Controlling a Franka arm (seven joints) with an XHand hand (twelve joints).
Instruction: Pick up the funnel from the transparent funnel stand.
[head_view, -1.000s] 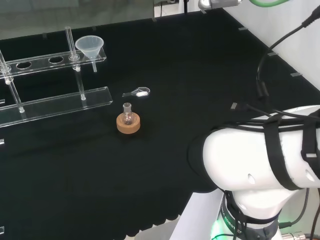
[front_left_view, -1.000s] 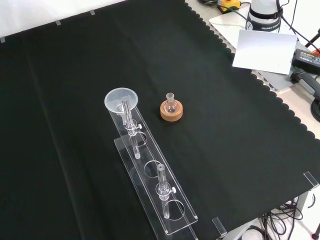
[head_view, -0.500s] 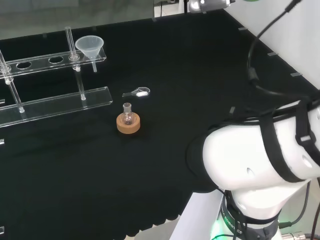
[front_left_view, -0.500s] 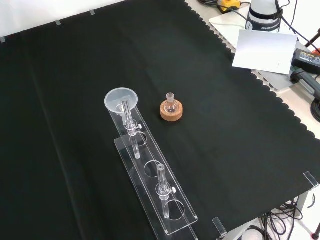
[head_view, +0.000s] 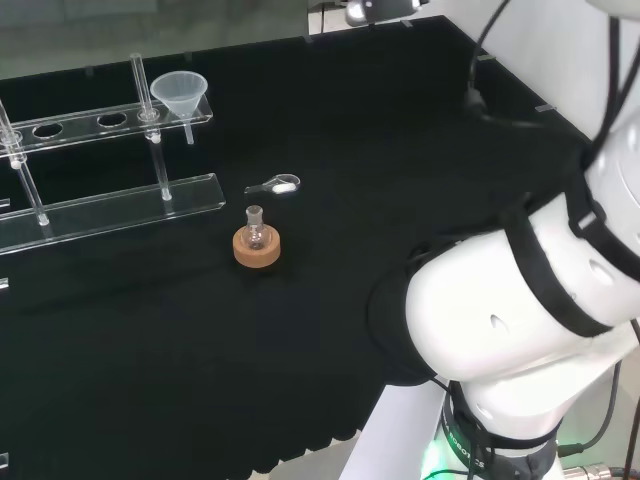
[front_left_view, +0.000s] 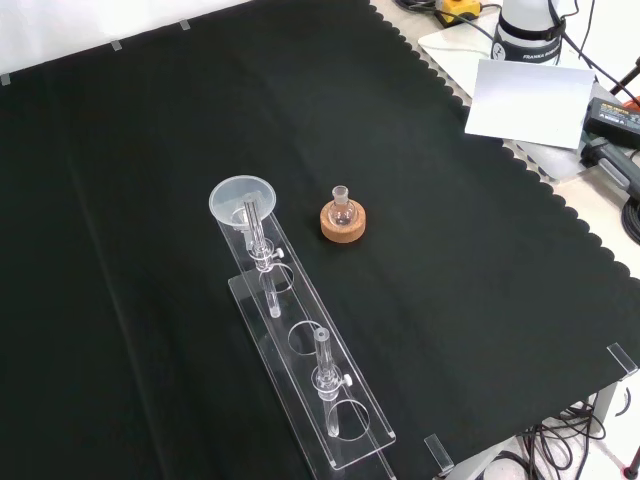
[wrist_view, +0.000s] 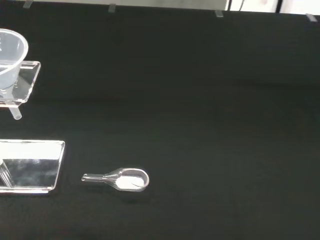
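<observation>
Standing nearest the arm's base in the head view, a small round-bottomed flask (head_view: 256, 228) is seated upright in a cork ring (head_view: 257, 248) on the black cloth of the bench (head_view: 330, 120). Just beyond it a clear spoon (head_view: 274, 185) is laid flat, with something white in its bowl; in the wrist view the spoon (wrist_view: 120, 179) is seen close to the end of the stand's base plate.

Farther off and to the left in the head view, the transparent funnel stand (head_view: 110, 195) is set out as two clear plates joined by upright posts, the upper plate pierced by a row of round holes. The funnel (head_view: 181, 95) is seated in the hole at the right end of the upper plate, mouth up, its stem hanging through below the plate. In the front view the funnel (front_left_view: 241, 202) occupies the far end of the stand (front_left_view: 310, 370), with the flask on its ring just to the right.

No object is placed between the funnel and the open cloth around it. The arm's white links (head_view: 520, 320) are raised at the right of the head view. Whether the hand is open or closed cannot be told.
</observation>
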